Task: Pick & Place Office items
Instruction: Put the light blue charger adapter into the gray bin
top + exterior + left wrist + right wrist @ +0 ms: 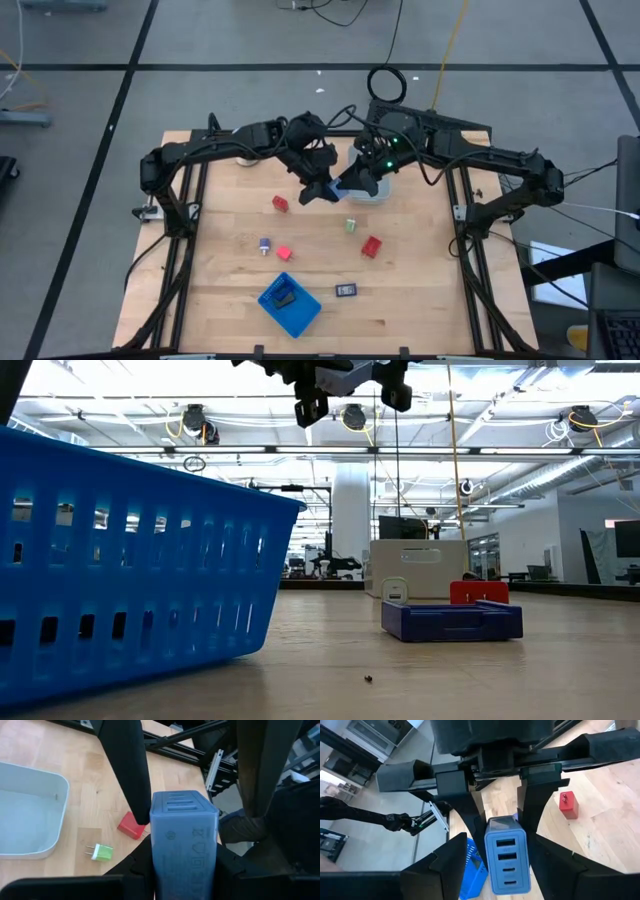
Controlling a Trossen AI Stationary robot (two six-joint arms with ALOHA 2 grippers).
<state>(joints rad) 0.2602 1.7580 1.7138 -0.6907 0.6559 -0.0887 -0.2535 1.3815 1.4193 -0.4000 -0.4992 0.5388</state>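
The room is a wide hall: grey floor crossed by dark tape lines around the table, and in the low view a white ceiling with pipes and lamps far behind. The wooden table (420, 300) is pale, planked and flat, with black frame rails running down its left and right edges. Its near right corner and its left strip are bare wood.

Both arms reach in from the far corners and meet high over the far middle. The left gripper (322, 190) is clamped on a blue multi-port charger (184, 845), held well above the wood. The right gripper (352, 183) faces it with jaws partly apart astride the same charger; one finger (127, 775) lies at its edge, and a gap shows beside the other.

A blue slotted basket (290, 305) sits near the front edge with a dark piece inside. A white bin (30, 820) lies on the far middle, below the grippers.

Loose on the middle of the wood, well apart:
- three red blocks (280, 203) (284, 253) (372, 246)
- a flat black rectangle (346, 290) just beside the basket
- a green plug (351, 225)
- a small purple bit (265, 245)
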